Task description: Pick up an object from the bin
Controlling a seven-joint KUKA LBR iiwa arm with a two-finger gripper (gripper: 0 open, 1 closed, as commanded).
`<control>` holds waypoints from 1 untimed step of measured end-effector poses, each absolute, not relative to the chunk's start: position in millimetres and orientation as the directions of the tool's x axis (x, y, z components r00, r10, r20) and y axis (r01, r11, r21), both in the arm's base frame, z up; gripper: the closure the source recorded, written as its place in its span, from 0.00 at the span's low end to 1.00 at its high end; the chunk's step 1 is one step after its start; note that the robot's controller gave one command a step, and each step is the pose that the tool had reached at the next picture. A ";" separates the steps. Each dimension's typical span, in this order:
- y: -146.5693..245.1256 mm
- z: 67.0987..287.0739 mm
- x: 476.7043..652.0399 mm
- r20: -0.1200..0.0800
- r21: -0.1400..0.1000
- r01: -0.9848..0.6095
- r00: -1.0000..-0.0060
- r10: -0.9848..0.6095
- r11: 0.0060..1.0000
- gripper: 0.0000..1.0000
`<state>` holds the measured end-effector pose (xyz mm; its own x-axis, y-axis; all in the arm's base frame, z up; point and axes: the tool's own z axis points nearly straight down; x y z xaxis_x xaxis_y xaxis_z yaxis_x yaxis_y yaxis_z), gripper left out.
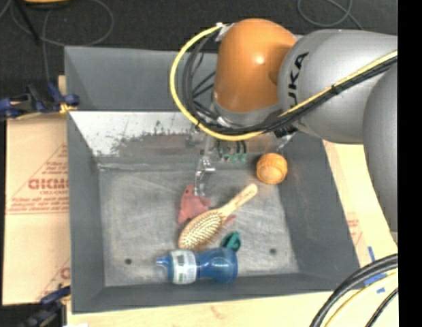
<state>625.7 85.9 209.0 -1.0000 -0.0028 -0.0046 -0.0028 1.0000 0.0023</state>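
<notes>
Grey sheet metal walls a bin (129,203) holding five loose things, with the KUKA arm leaning in from the right under its orange cover. We see the gripper (201,182) hanging low in the middle of the bin, its tip at, and seemingly touching, the upper end of a small pink, crumpled-looking piece (189,208). Whether the gripper is open or closed we cannot tell from this angle. We judge the pink piece the likeliest pick. It lies right under the tip and trails toward the lower right. A wooden hairbrush (212,221) lies across it, bristle head to the lower left, handle pointing up and right past the gripper. An orange ball (271,168) sits apart to the right, near the back wall. A blue bottle (199,266) lies on its side along the front wall, with a small green thing (231,240) between it and the hairbrush.
</notes>
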 end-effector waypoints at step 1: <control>83.7 168.0 607.1 -0.009 -0.001 -0.072 -0.997 -0.072 0.997 0.00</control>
<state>607.1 83.7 168.0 -0.9974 -0.0721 -0.0089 -0.0721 0.9974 -0.0011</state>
